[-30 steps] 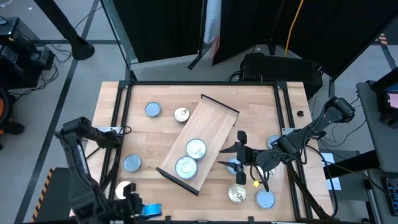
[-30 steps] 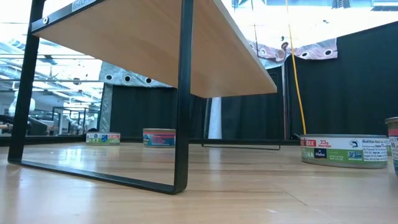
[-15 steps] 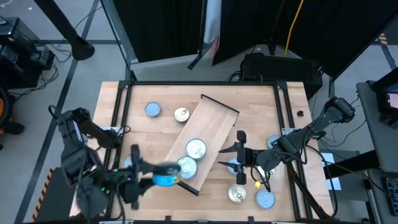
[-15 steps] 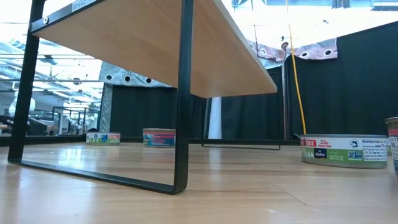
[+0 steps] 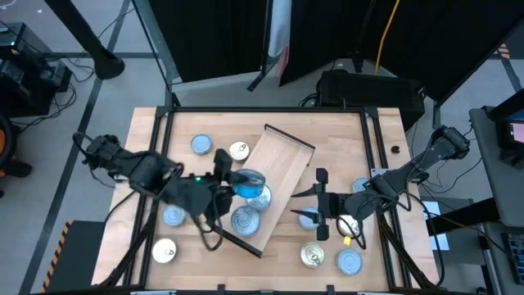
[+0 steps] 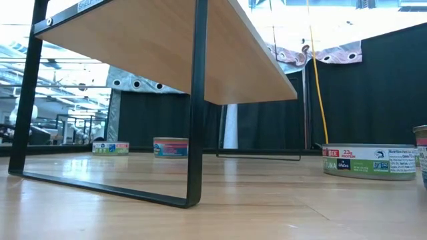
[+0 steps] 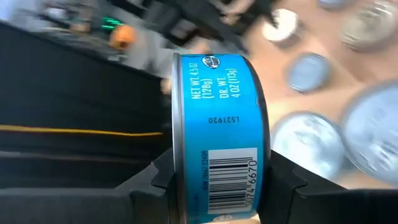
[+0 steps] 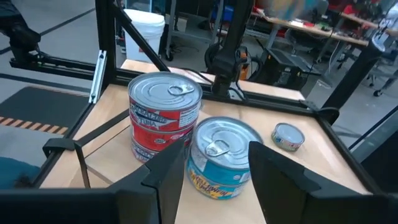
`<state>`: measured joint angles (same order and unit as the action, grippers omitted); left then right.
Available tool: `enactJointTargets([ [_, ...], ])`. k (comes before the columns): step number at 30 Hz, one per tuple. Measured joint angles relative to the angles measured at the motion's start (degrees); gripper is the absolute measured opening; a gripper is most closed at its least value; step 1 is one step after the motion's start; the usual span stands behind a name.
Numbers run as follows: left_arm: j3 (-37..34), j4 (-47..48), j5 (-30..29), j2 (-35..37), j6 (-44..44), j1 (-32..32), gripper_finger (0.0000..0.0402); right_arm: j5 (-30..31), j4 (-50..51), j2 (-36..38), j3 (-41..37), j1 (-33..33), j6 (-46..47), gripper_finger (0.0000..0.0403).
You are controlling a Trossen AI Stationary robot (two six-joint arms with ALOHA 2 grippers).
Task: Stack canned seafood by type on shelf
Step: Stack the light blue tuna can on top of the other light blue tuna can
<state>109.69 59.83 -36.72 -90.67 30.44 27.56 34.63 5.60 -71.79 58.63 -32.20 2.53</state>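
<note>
A blue tin is held edge-on between the fingers of the left end effector, above the shelf beside two stacks of tins already there. If it is released while tilted, it may roll off the board or knock those tins. The right end effector is seen half-open short of a teal tin on the shelf, not visibly clamped. The tin's label and grip are shown only by the left wrist view; its place over the shelf only by the high view.
</note>
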Motion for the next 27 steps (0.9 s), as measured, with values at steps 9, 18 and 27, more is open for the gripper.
enactJointTargets([
  [9, -2.9, 2.5, 13.6, -2.0, 3.4, -5.6, 0.0144, 7.6, -0.2, 1.2, 0.0, 0.8, -9.7, 0.0169],
  [18, -4.4, 1.9, 11.8, -6.6, 7.7, -7.1, 0.0145, 9.1, -0.3, 1.2, 0.0, 4.0, -17.2, 0.0169],
  [27, -4.4, 2.1, 11.9, -8.7, 17.4, -7.2, 0.0145, 9.1, 0.2, 1.2, 0.0, 6.9, -21.4, 0.0169],
])
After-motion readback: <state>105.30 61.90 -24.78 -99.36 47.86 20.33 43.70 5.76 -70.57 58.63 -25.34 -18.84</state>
